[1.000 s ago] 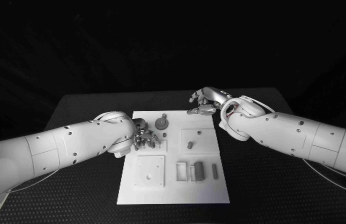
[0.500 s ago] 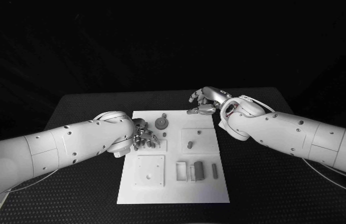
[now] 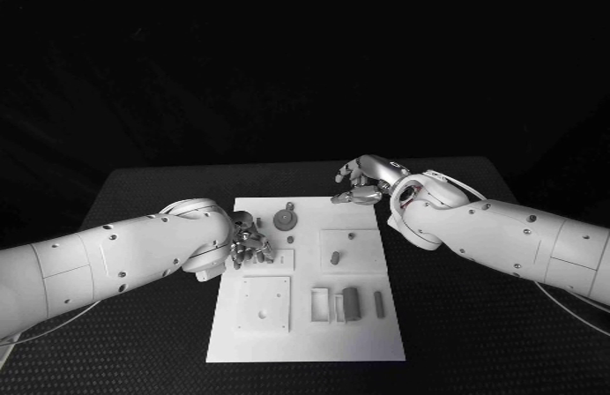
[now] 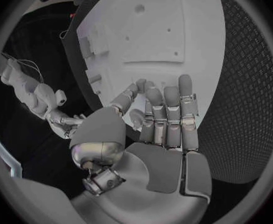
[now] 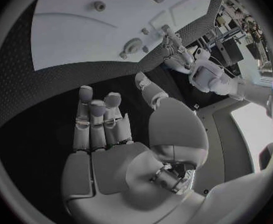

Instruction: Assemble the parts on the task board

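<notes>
My left hand hovers empty over the board, right hand empty too; I'd go slow grabbing that peg.

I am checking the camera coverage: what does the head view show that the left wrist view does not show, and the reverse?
Head view: the whole task board on the black table, with grey parts such as the blocks near its front, and both arms reaching in.

Left wrist view: the inner side of the left hand, fingers apart, holding nothing.

Both: the board, the table, the left hand and the right hand, which sits at the board's far right corner.
</notes>
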